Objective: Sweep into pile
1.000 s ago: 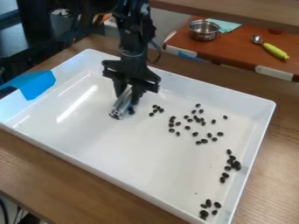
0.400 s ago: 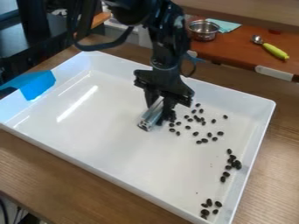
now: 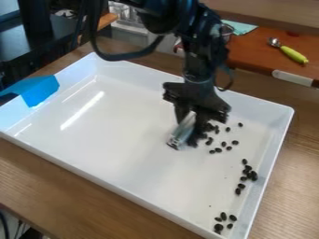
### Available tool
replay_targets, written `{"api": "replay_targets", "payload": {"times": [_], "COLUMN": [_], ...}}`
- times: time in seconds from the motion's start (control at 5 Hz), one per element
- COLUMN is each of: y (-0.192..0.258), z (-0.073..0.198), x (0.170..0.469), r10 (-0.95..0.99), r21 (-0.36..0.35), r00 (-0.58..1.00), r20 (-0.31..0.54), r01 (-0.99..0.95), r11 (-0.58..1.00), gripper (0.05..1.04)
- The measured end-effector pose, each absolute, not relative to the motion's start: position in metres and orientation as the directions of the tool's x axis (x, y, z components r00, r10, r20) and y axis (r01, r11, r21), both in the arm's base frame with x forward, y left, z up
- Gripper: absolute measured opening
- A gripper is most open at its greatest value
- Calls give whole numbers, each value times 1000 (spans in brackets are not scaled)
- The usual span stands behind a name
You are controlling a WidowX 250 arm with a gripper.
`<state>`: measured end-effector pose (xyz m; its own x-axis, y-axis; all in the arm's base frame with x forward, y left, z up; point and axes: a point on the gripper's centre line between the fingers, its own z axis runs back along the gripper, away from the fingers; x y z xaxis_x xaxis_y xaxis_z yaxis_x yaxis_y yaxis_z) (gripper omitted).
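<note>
Down inside the white tray [image 3: 118, 140], right of its middle, the gripper [image 3: 190, 128] is shut on a silvery metal tool [image 3: 181, 132], which slants down to the left. Dark beans touch or lie close to the gripper's right side, some partly hidden behind it. Loose beans [image 3: 218, 150] lie just to the right. Farther down, near the tray's right wall, is a cluster of beans [image 3: 252, 175], and another small group [image 3: 218, 227] sits by the near right corner.
Raised white walls surround the work area. Blue tape [image 3: 41, 89] covers the tray's left corner. Behind, a brown table [image 3: 261, 58] holds a spoon with a green handle [image 3: 294, 54], a teal cloth [image 3: 240, 27] and a metal pot partly behind the arm.
The gripper and metal tool have moved right and slightly toward the camera. Beans once spread to the right of the tool are now gathered against its right side.
</note>
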<state>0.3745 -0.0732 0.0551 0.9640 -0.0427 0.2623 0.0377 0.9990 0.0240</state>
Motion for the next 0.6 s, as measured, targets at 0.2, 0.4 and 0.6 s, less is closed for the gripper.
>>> {"api": "replay_targets", "payload": {"times": [0.2,0.4,0.6], "y": [-80,-109,-121], "z": [55,55,55], "x": [373,367,364], "r10": [-14,-39,-29], "r21": [-2,-42,-65], "r00": [968,969,971], "r20": [249,245,237], "r01": [15,50,45], "r11": [1000,998,997], "gripper": [375,375,375]}}
